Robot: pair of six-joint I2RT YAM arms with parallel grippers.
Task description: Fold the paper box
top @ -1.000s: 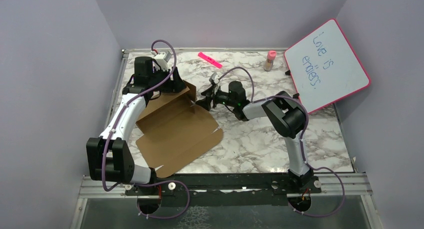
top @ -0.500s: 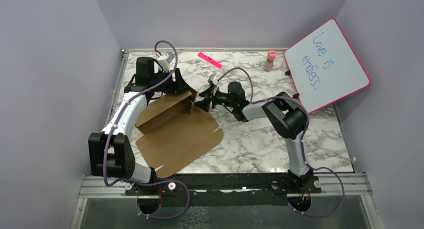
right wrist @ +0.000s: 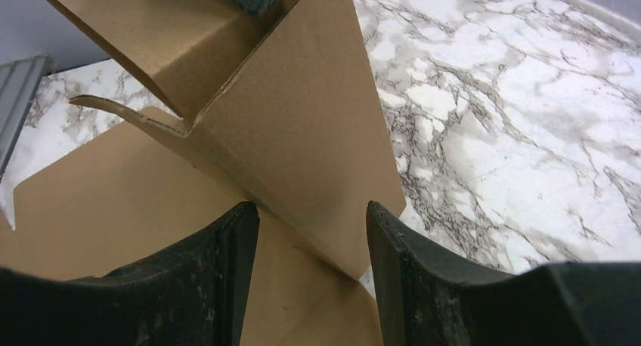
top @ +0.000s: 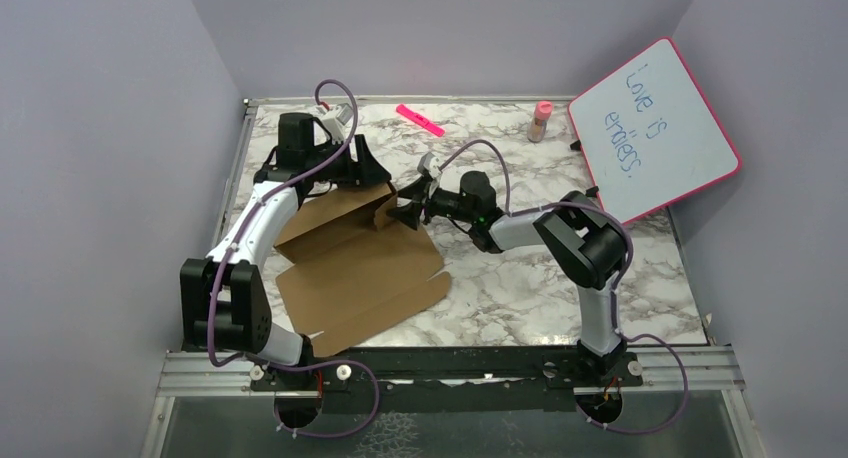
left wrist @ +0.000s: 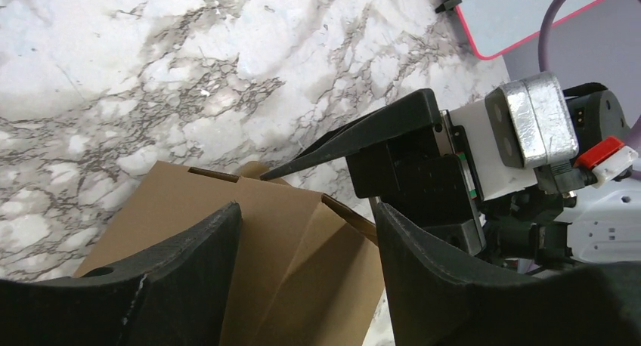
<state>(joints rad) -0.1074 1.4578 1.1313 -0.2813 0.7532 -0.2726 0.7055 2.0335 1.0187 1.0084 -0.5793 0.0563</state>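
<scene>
The paper box (top: 350, 268) is a brown cardboard sheet lying on the left half of the marble table, with its far flap and a far-right side flap raised. In the top view my left gripper (top: 366, 174) is at the raised far flap. In the left wrist view (left wrist: 306, 210) it is open, with the creased cardboard (left wrist: 249, 248) showing between the fingers. My right gripper (top: 408, 204) is at the box's far-right corner. In the right wrist view (right wrist: 308, 210) it is open, with the upright side flap (right wrist: 302, 127) between its fingertips. The right gripper's finger (left wrist: 355, 134) also shows in the left wrist view.
A pink-framed whiteboard (top: 655, 133) leans at the far right. A small pink-capped bottle (top: 541, 120) and a pink marker (top: 420, 119) lie near the table's far edge. Purple walls enclose the table on three sides.
My left gripper has moved right along the far flap, which now stands more upright. My right gripper has moved slightly up at the corner.
</scene>
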